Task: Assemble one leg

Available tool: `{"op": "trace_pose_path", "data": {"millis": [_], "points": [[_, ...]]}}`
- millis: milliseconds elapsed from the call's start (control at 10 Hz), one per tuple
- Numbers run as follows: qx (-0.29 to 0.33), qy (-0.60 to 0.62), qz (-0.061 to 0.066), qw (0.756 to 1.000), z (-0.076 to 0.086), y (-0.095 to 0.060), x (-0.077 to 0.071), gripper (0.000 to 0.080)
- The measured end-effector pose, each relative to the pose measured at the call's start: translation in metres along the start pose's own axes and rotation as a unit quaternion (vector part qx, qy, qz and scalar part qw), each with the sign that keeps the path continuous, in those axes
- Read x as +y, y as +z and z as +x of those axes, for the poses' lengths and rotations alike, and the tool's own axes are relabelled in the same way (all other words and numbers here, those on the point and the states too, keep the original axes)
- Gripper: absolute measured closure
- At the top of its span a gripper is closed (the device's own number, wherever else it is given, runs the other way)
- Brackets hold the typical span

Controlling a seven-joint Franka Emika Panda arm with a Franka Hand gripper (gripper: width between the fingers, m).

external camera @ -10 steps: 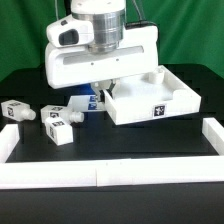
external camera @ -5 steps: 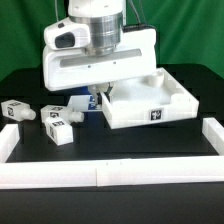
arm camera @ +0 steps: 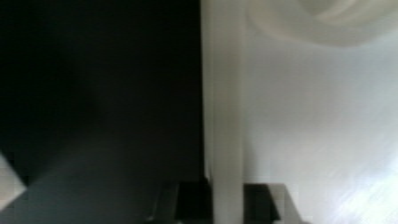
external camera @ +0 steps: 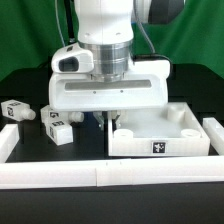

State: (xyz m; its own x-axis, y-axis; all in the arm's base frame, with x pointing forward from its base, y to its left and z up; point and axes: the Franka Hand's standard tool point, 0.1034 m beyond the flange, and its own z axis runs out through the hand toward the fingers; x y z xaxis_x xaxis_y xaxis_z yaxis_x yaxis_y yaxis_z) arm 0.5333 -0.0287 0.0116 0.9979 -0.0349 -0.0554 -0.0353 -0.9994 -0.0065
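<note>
On the exterior view's left, a short white square-section plastic leg with black-and-white tags lies on the black surface. A second leg lies near it, further right; neither is touched. In the middle, the gripper reaches down, narrowly parted. One finger sits on each side of the left wall of the wide white plastic tray with round sockets, clamping that wall. The tray rests on the surface at the right.
</note>
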Motion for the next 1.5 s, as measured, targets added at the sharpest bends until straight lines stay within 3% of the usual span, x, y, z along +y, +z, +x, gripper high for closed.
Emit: {"op": "trace_pose_path", "data": {"millis": [600,1000,1500], "points": [[-0.001,-0.003,0.0,1.0,0.0,0.002,0.006,0.0746],[0.023,-0.007,0.0,1.0,0.052,0.0,-0.01,0.0746],[0.003,0.015,-0.002,1.0,0.052,0.0,-0.01,0.0745]]}}
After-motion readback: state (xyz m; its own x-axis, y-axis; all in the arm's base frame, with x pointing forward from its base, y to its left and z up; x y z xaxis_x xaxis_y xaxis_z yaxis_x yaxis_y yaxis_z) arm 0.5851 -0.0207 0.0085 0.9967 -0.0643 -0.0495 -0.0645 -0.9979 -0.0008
